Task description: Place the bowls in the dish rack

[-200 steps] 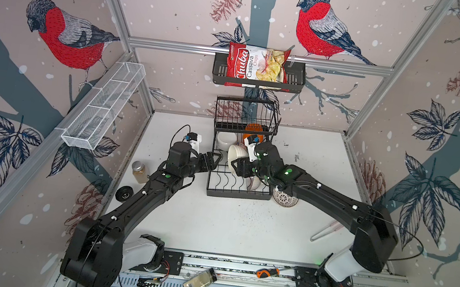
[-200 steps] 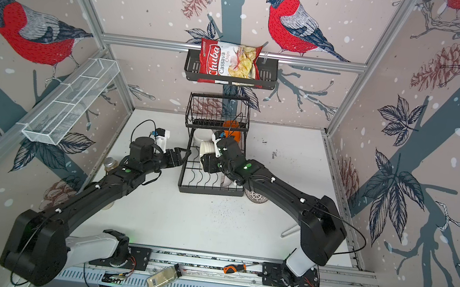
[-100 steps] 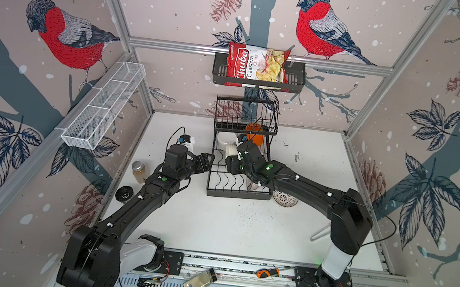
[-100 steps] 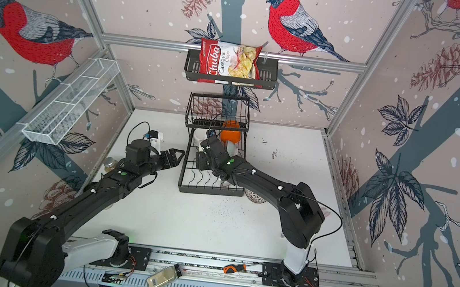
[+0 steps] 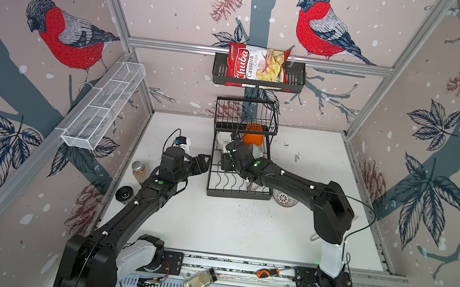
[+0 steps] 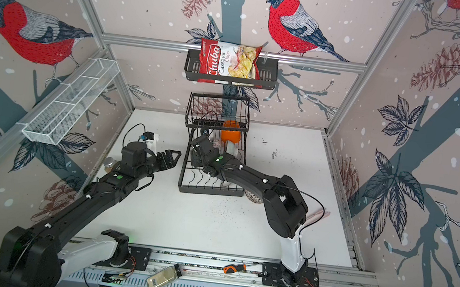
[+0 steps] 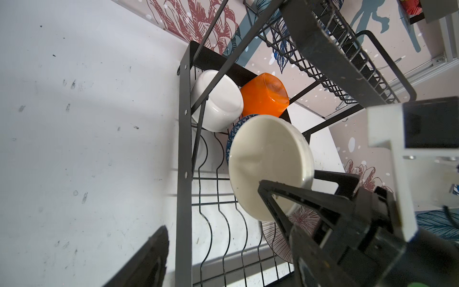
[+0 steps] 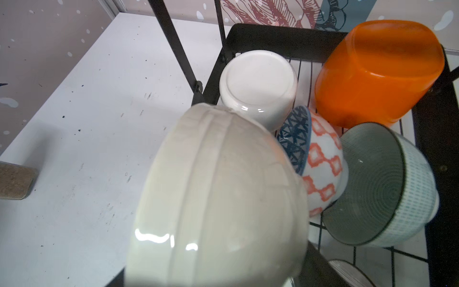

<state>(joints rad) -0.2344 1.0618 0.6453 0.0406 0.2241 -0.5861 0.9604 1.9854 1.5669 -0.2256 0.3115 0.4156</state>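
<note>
Your left gripper (image 5: pixel 205 163) hangs just beside the rack (image 5: pixel 238 195), fingers wide and empty. Your right gripper (image 7: pixel 301 185) pinches the cream bowl (image 8: pixel 216 198) by its rim, tilted over the lower grid. Beyond lean patterned bowls (image 8: pixel 320 169). Farthest, a white bowl (image 8: pixel 258 87) and an orange bowl (image 8: pixel 377 72) sit upturned.

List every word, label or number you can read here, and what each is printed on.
"Chuba": brand name on the chips bag.
"Cassava Chips": same bag, beside the brand.
Small dark marks on the table: too small to read.
Nothing else is legible.
</note>
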